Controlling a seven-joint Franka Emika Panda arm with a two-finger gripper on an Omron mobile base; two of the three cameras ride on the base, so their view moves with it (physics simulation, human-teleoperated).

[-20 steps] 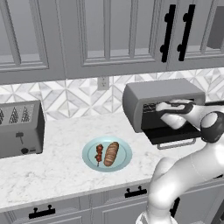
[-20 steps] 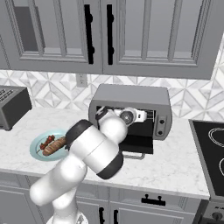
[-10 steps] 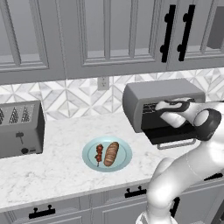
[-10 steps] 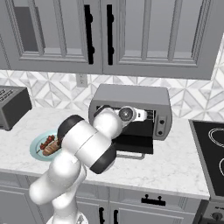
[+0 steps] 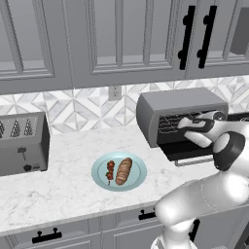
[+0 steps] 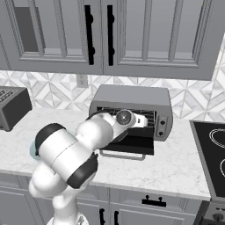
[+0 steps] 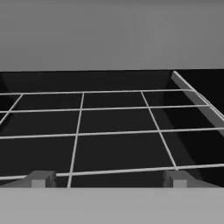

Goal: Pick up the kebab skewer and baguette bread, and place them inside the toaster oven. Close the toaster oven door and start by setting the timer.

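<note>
Gripper: two-finger gripper (image 7: 108,178) on the white arm reached into the mouth of the toaster oven; its two small dark tips stood wide apart with nothing between them, so the jaws were open and empty.
Oven: wide grey metal toaster oven (image 5: 181,104) stood on the counter directly around and ahead of the jaws, its cavity dark.
Rack: white wire rack (image 7: 114,131) lay flat just beyond and below the fingertips (image 7: 41,179), its bars running away from the jaws toward the back wall.
Door: dark glass toaster oven door (image 6: 128,146) hung folded down and open beneath the jaws, its silver bar handle at the front edge.
Knobs: narrow grey right-hand panel with small round knobs (image 6: 161,125) sat to the side of the jaws, just past the hand; which knob was the timer I cannot tell.
Plate: round pale blue plate (image 5: 138,181) rested on the white marble counter (image 5: 68,189), well apart from the jaws and behind them, toward the slotted toaster.
Skewer: thin kebab skewer with red and dark brown chunks (image 5: 110,171) lay on that plate, far from the jaws.
Bread: small oblong golden-brown baguette bread (image 5: 124,170) lay just beside the skewer on the same plate, equally far from the jaws.
Toaster: grey slotted toaster (image 5: 22,142) stood farther still from the jaws, beyond the plate.
</note>
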